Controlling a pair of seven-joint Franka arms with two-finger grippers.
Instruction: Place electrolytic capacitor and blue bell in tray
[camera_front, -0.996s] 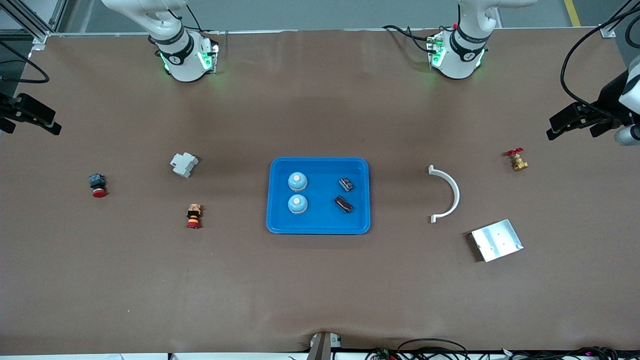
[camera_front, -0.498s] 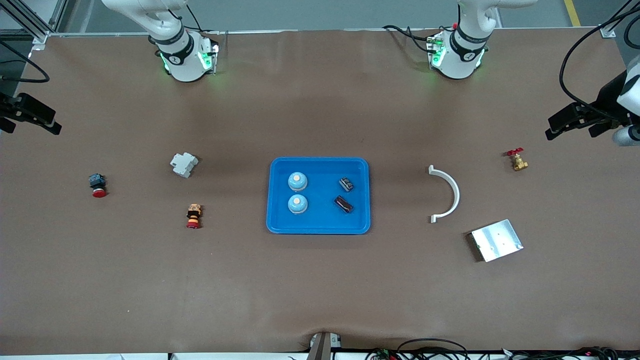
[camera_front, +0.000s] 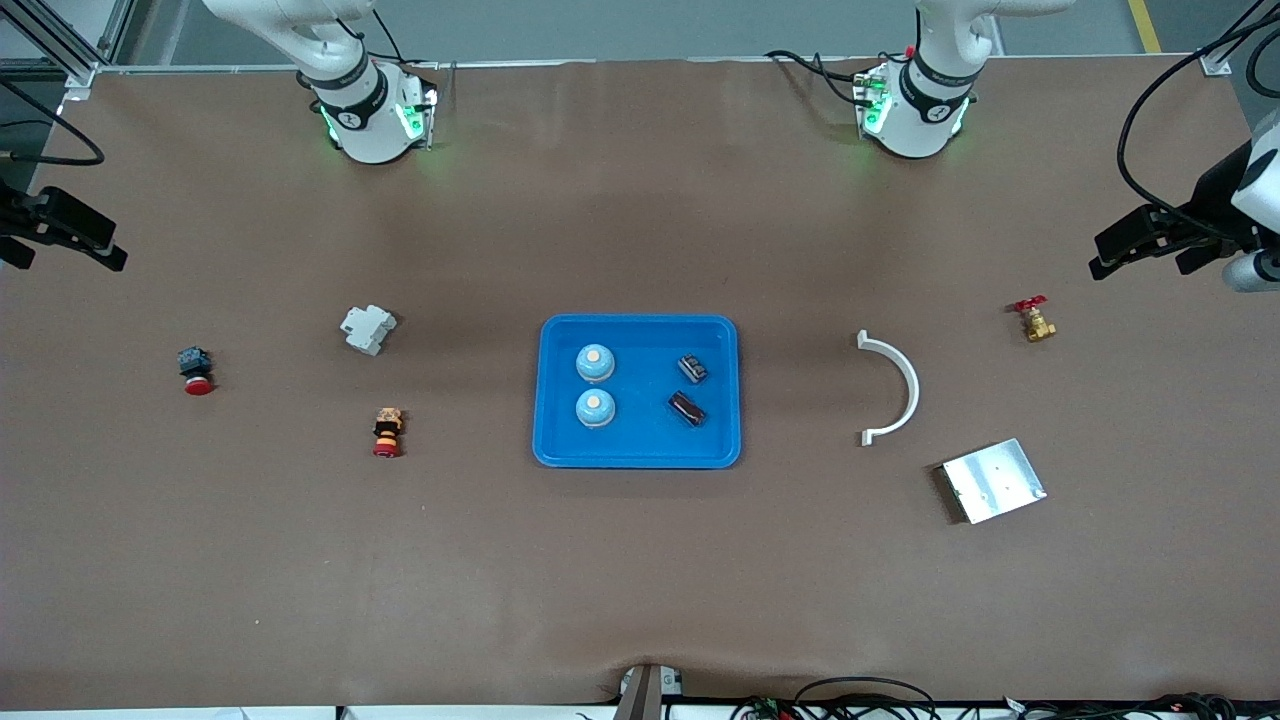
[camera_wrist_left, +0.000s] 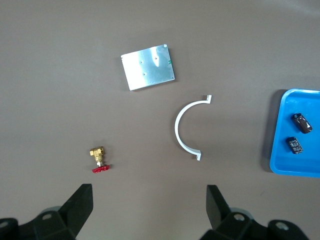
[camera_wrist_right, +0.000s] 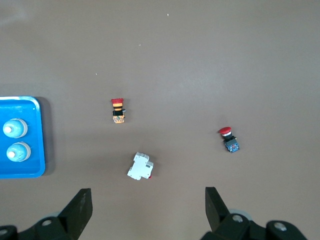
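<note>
The blue tray (camera_front: 640, 445) lies at the table's middle. Two blue bells (camera_front: 595, 363) (camera_front: 595, 407) stand in it toward the right arm's end. Two dark electrolytic capacitors (camera_front: 692, 368) (camera_front: 687, 408) lie in it toward the left arm's end. The left wrist view shows the tray (camera_wrist_left: 280, 155) and the capacitors (camera_wrist_left: 301, 122). The right wrist view shows the tray (camera_wrist_right: 27, 172) and the bells (camera_wrist_right: 13, 128). My left gripper (camera_front: 1100, 255) is open and empty, high over the left arm's end of the table. My right gripper (camera_front: 108, 250) is open and empty, high over the right arm's end.
A white curved piece (camera_front: 905, 367), a silver plate (camera_front: 993, 480) and a brass valve with a red handle (camera_front: 1034, 320) lie toward the left arm's end. A white breaker (camera_front: 368, 329), a red push-button (camera_front: 196, 370) and an orange-red button (camera_front: 387, 431) lie toward the right arm's end.
Both grippers have drifted very slightly. Nothing on the table has moved.
</note>
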